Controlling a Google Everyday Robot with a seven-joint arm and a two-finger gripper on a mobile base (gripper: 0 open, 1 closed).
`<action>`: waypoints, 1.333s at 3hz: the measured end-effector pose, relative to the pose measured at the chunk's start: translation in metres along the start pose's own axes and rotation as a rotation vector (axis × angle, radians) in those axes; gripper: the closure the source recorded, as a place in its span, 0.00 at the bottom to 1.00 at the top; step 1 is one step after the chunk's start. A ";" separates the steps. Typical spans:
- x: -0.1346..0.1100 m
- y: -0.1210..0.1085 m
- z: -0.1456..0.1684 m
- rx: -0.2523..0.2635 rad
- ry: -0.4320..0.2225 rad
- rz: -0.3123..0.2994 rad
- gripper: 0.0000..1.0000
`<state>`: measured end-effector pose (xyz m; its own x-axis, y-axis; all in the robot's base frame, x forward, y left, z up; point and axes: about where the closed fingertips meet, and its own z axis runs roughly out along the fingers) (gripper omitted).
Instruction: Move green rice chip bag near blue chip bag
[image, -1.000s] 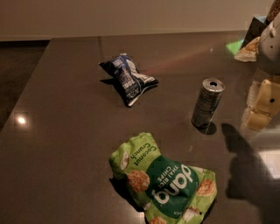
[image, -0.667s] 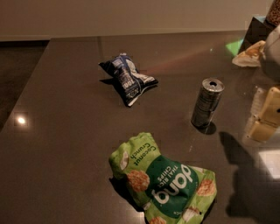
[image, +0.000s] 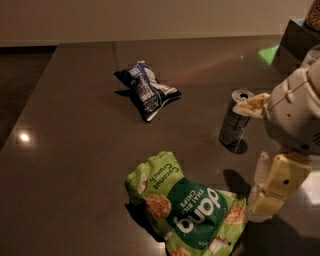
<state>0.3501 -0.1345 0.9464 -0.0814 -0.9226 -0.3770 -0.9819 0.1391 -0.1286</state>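
Hand (image: 266, 199) right of rice chip bag (image: 190, 212)

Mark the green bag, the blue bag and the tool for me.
green bag (image: 192, 215), camera view, dark green centre panel.
blue bag (image: 147, 92), camera view, middle of its front.
tool (image: 260, 207), camera view, its lower end, right of the green bag.

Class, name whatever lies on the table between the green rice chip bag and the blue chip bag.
Nothing: the camera view shows bare tabletop between the green rice chip bag and blue chip bag. The gripper hangs right of the green bag.
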 end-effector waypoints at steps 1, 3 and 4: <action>-0.014 0.023 0.031 -0.040 -0.016 -0.022 0.00; -0.036 0.055 0.083 -0.104 -0.019 -0.062 0.00; -0.040 0.061 0.097 -0.134 0.006 -0.061 0.15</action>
<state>0.3099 -0.0539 0.8644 -0.0213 -0.9303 -0.3663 -0.9991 0.0335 -0.0269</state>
